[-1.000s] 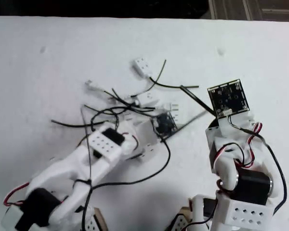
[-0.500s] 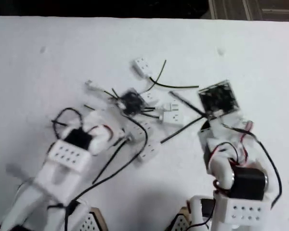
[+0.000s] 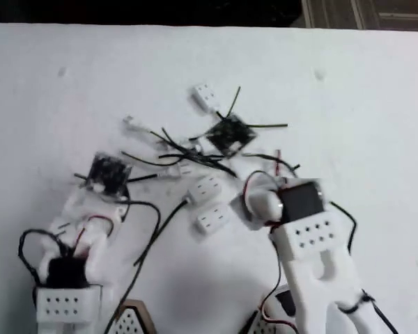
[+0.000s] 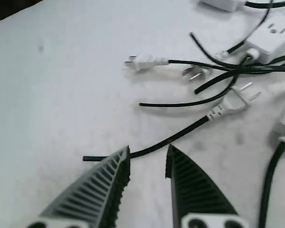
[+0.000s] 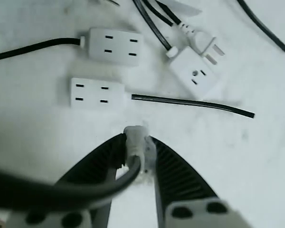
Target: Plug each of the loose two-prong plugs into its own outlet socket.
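Right wrist view: the white two-prong plug (image 5: 134, 142), gripped in the right jaws near the white four-slot outlet block (image 5: 99, 93) well in from the far edge of the surface (image 3: 376, 104), should be squared to one slot pair before pressing; left jaws are open.

The left arm (image 3: 80, 236) stood at the near left side and kept close to its base, with the wrist pointing away from it. The left hand (image 4: 148, 151) was open: its two ribbed fingers (image 4: 109, 183) were apart, with a narrow gap between the tips and nothing between them. The right arm (image 3: 313, 257) stretched forward from the near right side and leaned toward the middle. The right hand (image 5: 138, 142) was closed on a white plug (image 5: 133, 137), and the black cord (image 5: 61, 190) of this plug ran back across one finger.
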Controlling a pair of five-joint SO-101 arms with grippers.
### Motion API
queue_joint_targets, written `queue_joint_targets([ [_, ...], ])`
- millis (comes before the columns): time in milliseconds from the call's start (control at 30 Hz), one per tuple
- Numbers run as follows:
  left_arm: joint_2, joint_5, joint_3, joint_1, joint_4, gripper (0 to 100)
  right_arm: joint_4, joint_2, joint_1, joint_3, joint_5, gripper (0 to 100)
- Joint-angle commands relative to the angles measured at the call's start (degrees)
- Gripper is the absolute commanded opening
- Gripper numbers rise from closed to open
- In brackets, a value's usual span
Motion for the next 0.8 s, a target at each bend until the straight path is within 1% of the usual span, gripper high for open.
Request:
queue_joint_targets([
  [0,-13.5,-4.3,8.0,-4.5,2.2,15,-2.8,2.2,-4.6,-0.4,-3.3,1.9],
  [67,-17.2,-5.5,8.7,-5.3,5.2,15,-4.8,4.6,-5.7,-0.4,-4.7,1.9],
  [133,-17.1,-5.4,7.6,-5.8,7.0,15,-7.1,7.4,-6.4,-0.3,-5.6,1.9],
  [333,-16.6,-5.4,7.6,-6.0,7.6,15,-17.5,12.0,-6.8,5.5,-8.4,1.9],
  [433,-16.6,-5.4,7.6,-6.0,7.6,15,-20.8,10.3,-7.1,9.9,-8.4,1.9],
  [600,-16.6,-5.7,7.6,-6.0,8.4,15,-25.8,5.1,-9.6,17.1,-8.8,1.9],
  [667,-16.6,-5.7,7.6,-6.0,8.5,15,-26.4,3.9,-9.8,18.1,-10.8,1.9],
  [767,-16.6,-5.8,7.6,-6.0,8.8,15,-26.8,3.6,-9.7,18.2,-11.9,1.9],
])
